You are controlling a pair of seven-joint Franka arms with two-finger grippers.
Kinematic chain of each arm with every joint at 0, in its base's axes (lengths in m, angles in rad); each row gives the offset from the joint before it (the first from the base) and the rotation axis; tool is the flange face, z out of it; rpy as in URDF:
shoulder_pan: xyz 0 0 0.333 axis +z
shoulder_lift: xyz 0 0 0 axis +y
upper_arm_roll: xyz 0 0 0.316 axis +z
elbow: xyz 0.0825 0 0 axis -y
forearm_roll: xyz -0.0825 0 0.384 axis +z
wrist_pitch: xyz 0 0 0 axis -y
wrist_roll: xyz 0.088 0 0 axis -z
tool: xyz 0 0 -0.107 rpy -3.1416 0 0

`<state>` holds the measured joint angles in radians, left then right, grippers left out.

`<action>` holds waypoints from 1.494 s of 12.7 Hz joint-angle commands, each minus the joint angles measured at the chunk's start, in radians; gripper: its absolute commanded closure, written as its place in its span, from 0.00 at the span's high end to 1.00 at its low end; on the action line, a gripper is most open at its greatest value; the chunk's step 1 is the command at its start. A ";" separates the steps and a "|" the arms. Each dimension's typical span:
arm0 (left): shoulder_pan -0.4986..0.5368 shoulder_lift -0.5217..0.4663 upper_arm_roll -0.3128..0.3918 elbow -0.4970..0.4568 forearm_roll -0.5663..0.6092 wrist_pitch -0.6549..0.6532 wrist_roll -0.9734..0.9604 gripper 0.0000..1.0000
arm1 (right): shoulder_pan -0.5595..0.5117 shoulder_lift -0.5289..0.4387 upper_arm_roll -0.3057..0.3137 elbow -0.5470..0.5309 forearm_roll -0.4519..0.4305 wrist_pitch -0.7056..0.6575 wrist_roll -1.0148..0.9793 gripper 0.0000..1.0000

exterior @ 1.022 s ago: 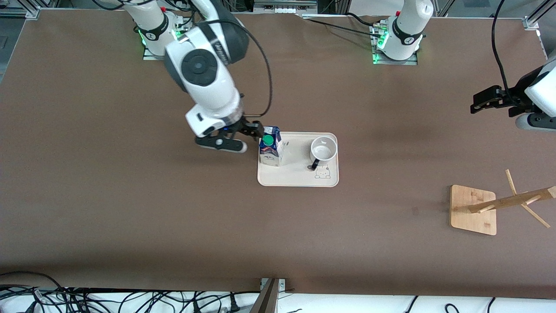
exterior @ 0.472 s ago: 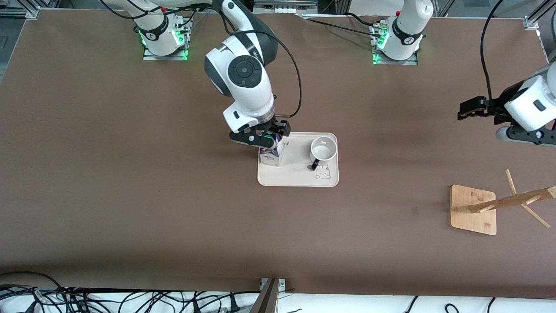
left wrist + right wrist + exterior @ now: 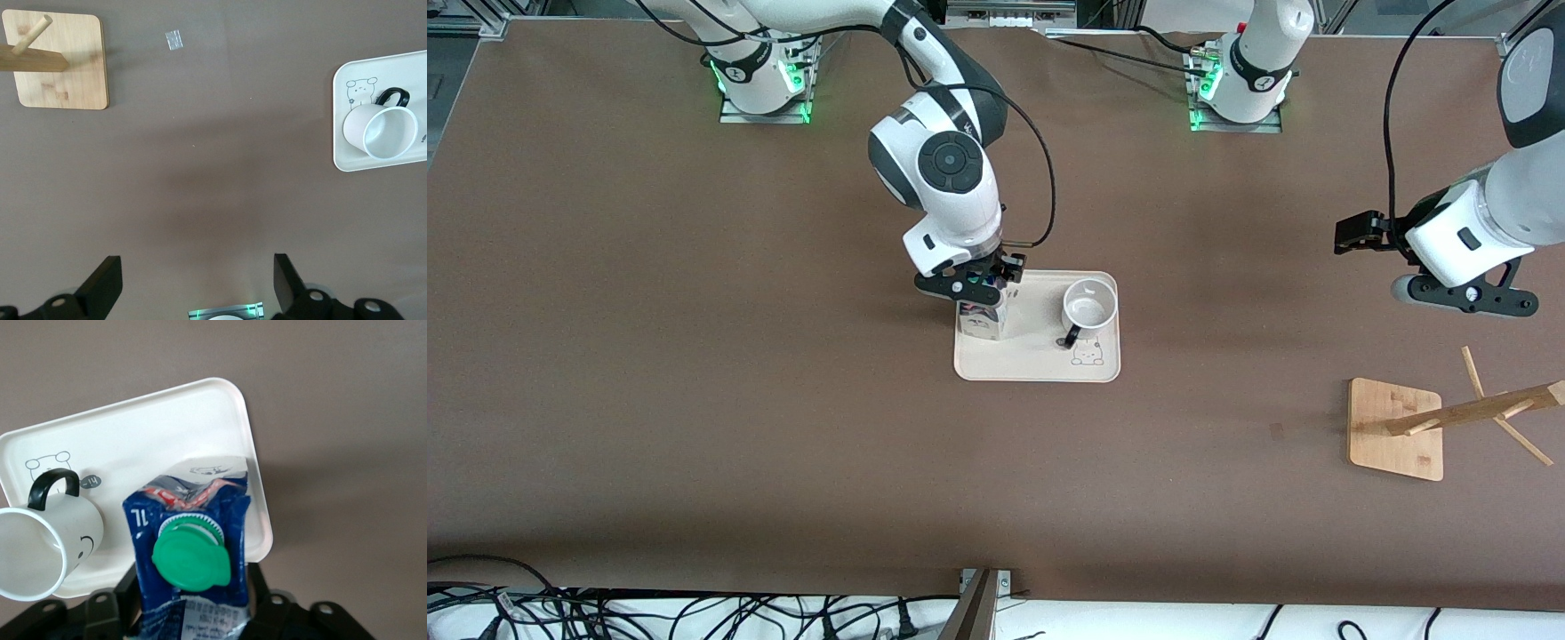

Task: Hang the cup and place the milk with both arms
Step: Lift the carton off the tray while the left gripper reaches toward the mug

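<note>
Milk (image 3: 980, 320) stands at the tray's (image 3: 1040, 364) end toward my right arm, and my right gripper (image 3: 974, 291), beside the carton a second ago, now straddles its top with fingers spread, so the grasp looks imminent. My left gripper (image 3: 1356, 233), open, has drifted over bare table toward the cup (image 3: 1090, 306), clear of the wooden rack (image 3: 1396, 429).
</note>
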<state>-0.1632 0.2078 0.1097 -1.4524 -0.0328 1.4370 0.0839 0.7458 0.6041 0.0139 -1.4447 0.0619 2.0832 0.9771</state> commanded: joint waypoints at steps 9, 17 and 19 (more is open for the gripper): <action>-0.097 0.082 -0.004 0.037 -0.058 -0.041 0.004 1.00 | -0.236 -0.216 -0.095 0.050 0.071 -0.417 -0.585 0.30; -0.338 0.163 -0.019 0.026 -0.076 0.135 -0.209 1.00 | -0.250 -0.424 -0.385 -0.512 0.081 -0.070 -1.060 0.32; -0.372 0.196 -0.019 0.024 -0.078 0.178 -0.234 1.00 | -0.250 -0.431 -0.388 -0.577 0.081 0.000 -1.061 0.33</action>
<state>-0.5091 0.3644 0.0791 -1.4499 -0.0953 1.5904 -0.1270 0.4822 0.2384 -0.3714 -1.9158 0.1277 2.0133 -0.0661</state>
